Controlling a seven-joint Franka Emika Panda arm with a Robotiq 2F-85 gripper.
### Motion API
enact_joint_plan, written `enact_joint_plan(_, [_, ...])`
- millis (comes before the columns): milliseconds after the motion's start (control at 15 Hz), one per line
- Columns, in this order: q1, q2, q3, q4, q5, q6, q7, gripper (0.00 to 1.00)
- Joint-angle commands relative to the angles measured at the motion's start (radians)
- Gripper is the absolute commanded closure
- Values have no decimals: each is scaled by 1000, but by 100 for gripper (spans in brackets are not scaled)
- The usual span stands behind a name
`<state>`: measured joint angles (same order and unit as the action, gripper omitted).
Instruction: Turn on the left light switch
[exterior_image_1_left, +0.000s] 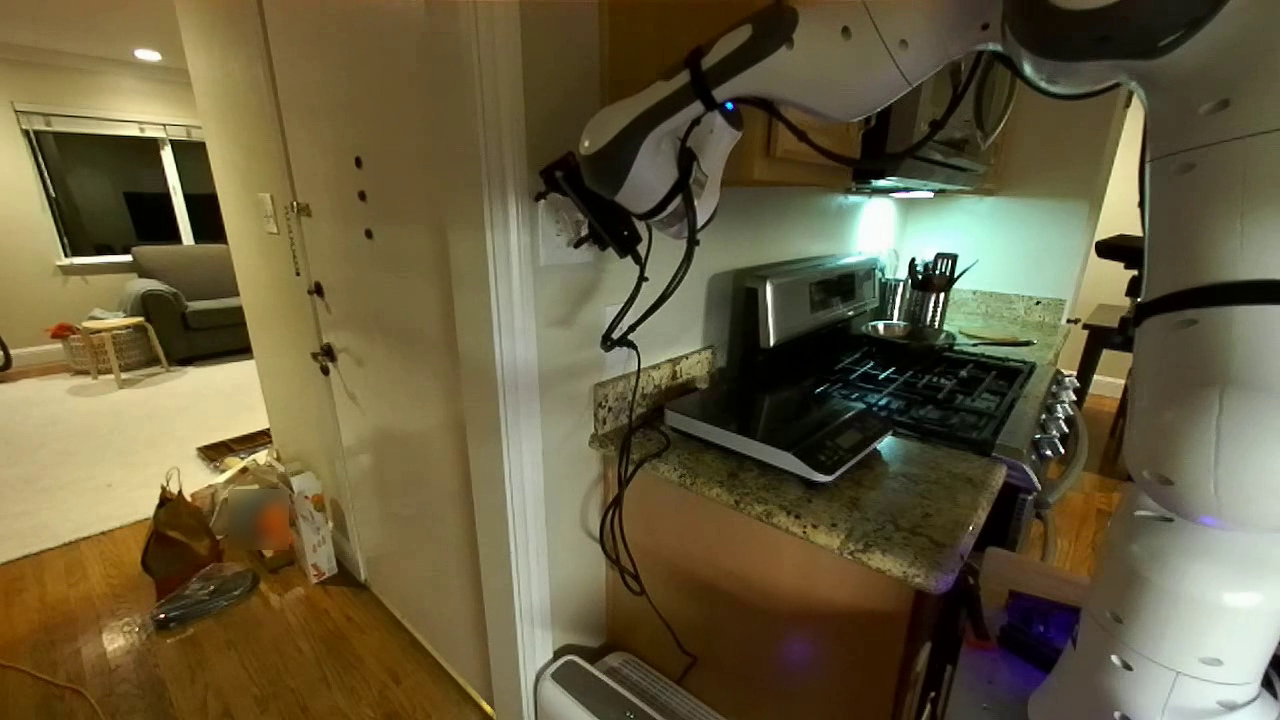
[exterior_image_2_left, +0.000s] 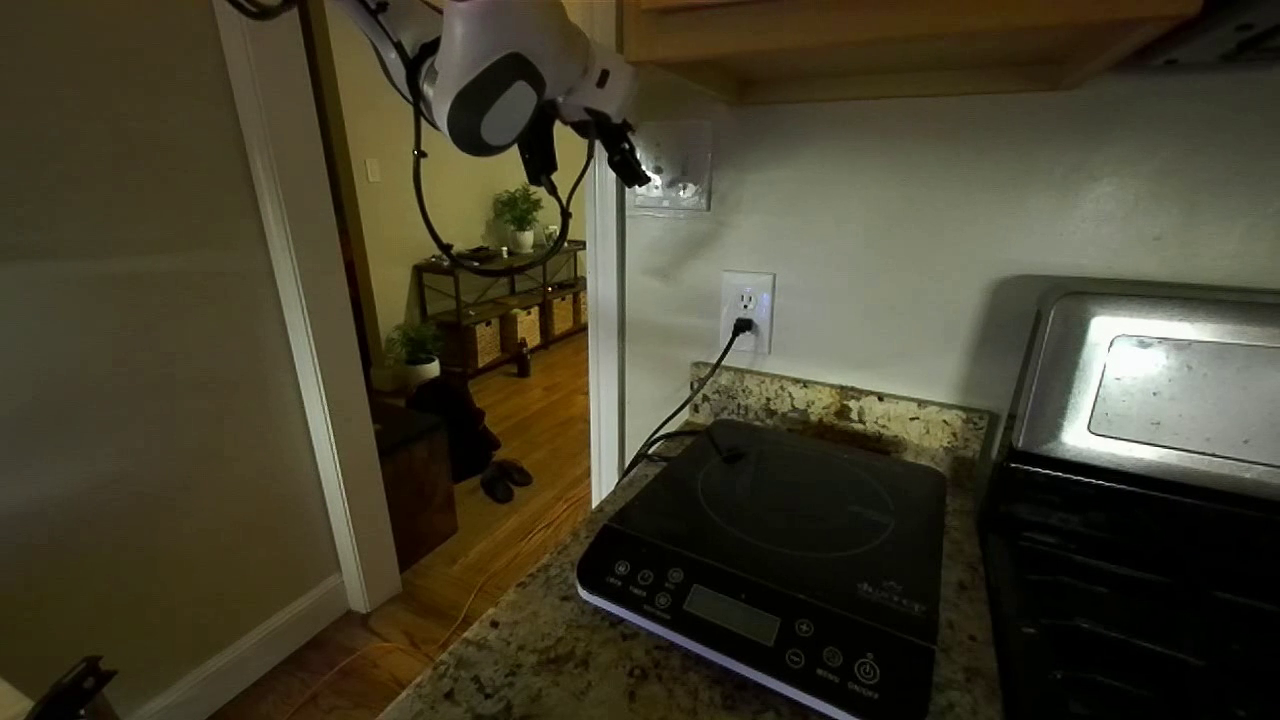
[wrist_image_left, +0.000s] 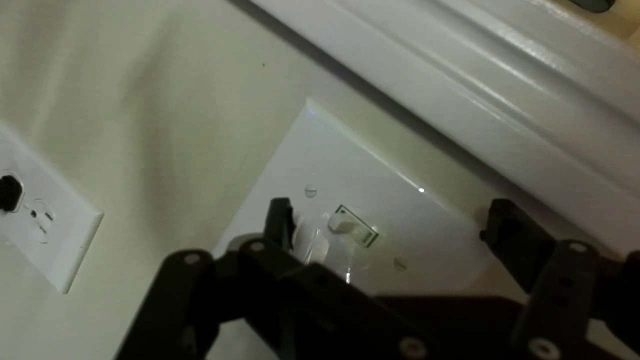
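In the wrist view, the toggle light switch sits on a white wall plate beside the door trim, its long axis slanting from upper left to lower right, roughly parallel to that trim, its lever leaning toward the upper-left end. The Robotiq gripper is spread wide, gripping nothing, with the switch seen between its fingertips, nearer the finger at left

The claw is black, the switch plate white, countertop speckled.
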<state>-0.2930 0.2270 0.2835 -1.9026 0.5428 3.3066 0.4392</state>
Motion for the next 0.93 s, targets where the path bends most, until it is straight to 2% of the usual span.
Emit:
enact_joint_plan(0, [-102, 58, 116, 58, -15, 43, -22, 0])
enact_joint_plan(333, [-237, 110, 271, 88, -75, 86, -27, 0])
enact_joint_plan(867, [-445, 188, 493, 74, -263, 175, 0, 0])
